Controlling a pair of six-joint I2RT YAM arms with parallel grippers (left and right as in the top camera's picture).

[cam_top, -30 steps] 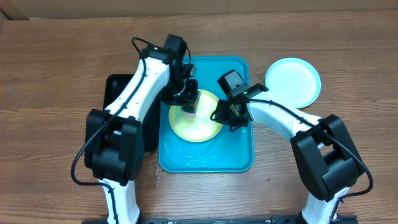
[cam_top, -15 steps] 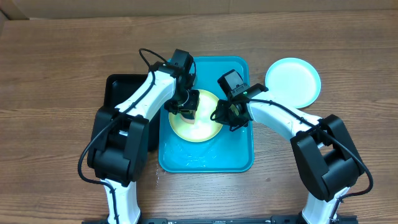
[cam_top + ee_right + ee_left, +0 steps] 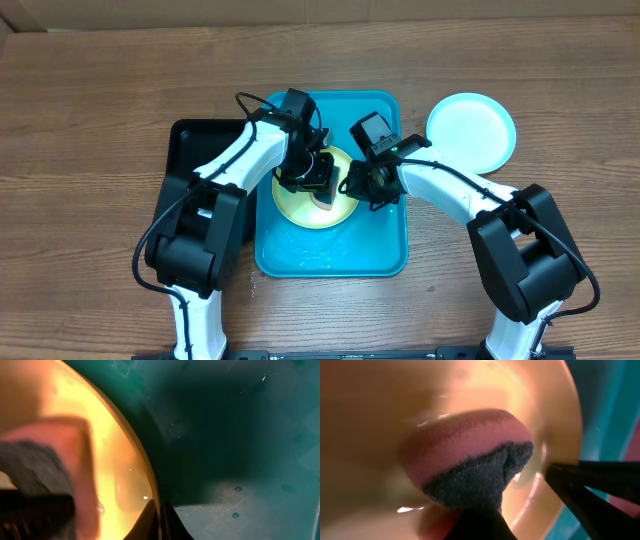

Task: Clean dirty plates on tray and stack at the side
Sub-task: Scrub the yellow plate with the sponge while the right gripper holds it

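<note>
A pale yellow-green plate point(image 3: 300, 205) lies in the turquoise tray point(image 3: 330, 255). My left gripper point(image 3: 320, 182) is shut on a pink sponge with a dark scouring side point(image 3: 470, 460) and presses it onto the plate point(image 3: 380, 410). My right gripper point(image 3: 356, 186) is shut on the plate's right rim. In the right wrist view the rim point(image 3: 145, 470) runs between my fingertips point(image 3: 159, 519), with the sponge point(image 3: 55, 455) at the left. A light blue plate point(image 3: 471, 128) lies on the table, right of the tray. I cannot tell whether another plate lies under the yellow-green one.
A black tray point(image 3: 195, 150) sits against the turquoise tray's left side, partly under my left arm. The tray floor point(image 3: 240, 435) looks wet. The wooden table point(image 3: 90, 130) extends all round. A cardboard wall runs along the far edge.
My left gripper has swept the sponge from the plate's back left to near its centre, close to the right gripper. The right arm has not moved.
</note>
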